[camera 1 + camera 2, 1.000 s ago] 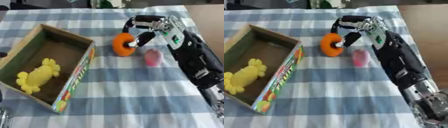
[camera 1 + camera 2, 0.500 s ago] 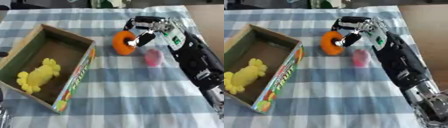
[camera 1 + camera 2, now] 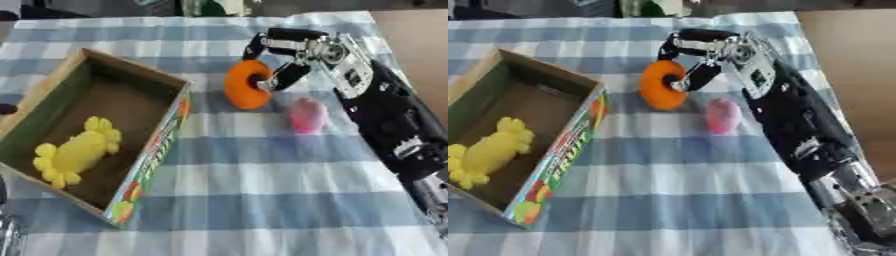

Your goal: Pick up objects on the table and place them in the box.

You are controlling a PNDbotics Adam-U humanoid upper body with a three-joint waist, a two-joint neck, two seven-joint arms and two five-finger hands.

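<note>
Right hand [image 3: 293, 55] grips one orange ring [image 3: 244, 85]; one pink object [image 3: 307, 114] beside.

Lettering is found on one thing only, the box [image 3: 562, 150].
On the box's colourful outer side wall, large whitish letters reading "FRUIT" can be made out in the right eye view, running along the wall among printed fruit pictures in red, orange and yellow. In the left eye view the same wall is seen at a steeper angle and the letters cannot be read there. Nothing else in either view carries readable text.
</note>
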